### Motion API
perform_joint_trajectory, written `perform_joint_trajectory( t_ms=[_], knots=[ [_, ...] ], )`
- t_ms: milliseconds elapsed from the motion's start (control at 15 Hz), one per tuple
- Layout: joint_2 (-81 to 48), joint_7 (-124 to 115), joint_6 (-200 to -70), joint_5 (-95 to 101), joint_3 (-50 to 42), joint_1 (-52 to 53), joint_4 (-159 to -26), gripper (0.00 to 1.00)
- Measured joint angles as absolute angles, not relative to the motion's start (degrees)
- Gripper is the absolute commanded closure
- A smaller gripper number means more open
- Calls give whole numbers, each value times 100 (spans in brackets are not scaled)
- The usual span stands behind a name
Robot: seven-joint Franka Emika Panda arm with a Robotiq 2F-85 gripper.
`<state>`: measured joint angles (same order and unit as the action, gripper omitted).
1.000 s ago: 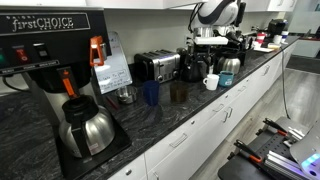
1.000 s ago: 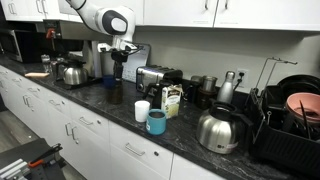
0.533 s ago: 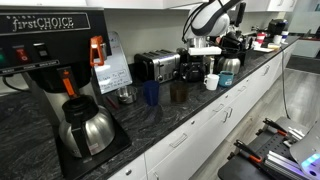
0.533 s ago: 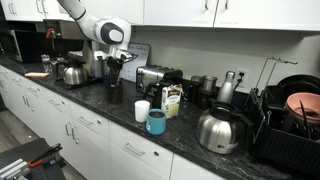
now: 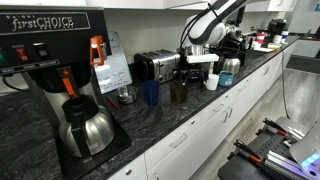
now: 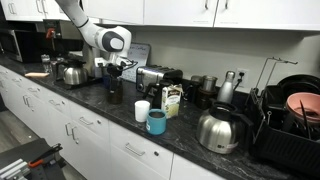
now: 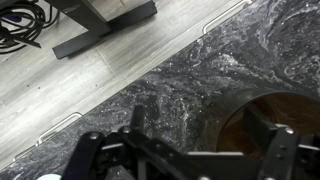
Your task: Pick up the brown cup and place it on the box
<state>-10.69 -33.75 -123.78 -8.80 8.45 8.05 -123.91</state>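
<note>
The brown cup [image 6: 113,94] stands upright on the dark counter, left of the toaster; it also shows in an exterior view [image 5: 178,93]. In the wrist view its round brown opening [image 7: 275,125] lies at the lower right. My gripper [image 6: 114,76] hangs just above it, open and empty; it also shows in an exterior view [image 5: 195,72]. In the wrist view my gripper [image 7: 205,140] is offset, with the right finger [image 7: 268,128] over the cup's opening. The box [image 6: 171,100] stands beside the toaster and also shows in an exterior view [image 5: 112,72].
A blue cup [image 6: 157,122] and a white mug [image 6: 142,110] stand in front of the box. A toaster [image 6: 158,77], a metal kettle [image 6: 220,130], a coffee machine [image 5: 50,70] and a dish rack [image 6: 295,115] line the counter. The counter's front edge [image 7: 110,95] runs near the cup.
The arm has lowered, bringing the gripper down over the brown cup. The cup and other items have not moved.
</note>
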Motion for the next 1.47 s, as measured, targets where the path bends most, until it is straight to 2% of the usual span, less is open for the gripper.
perform_joint_trajectory(
  t_ms=[133, 200, 333, 933, 1067, 1467],
  knots=[
    [-1122, -3375, -12419, -854, 804, 806, -12360, 2],
    [-1138, -3375, -12437, -847, 793, 806, -12344, 9],
    [-1164, -3375, -12471, -835, 791, 817, -12302, 33],
    [-1418, -3375, -12619, -825, 736, 860, -12144, 98],
    [-1422, -3375, -12622, -825, 709, 862, -12120, 100],
    [-1387, -3375, -12619, -837, 622, 863, -12053, 99]
  ],
)
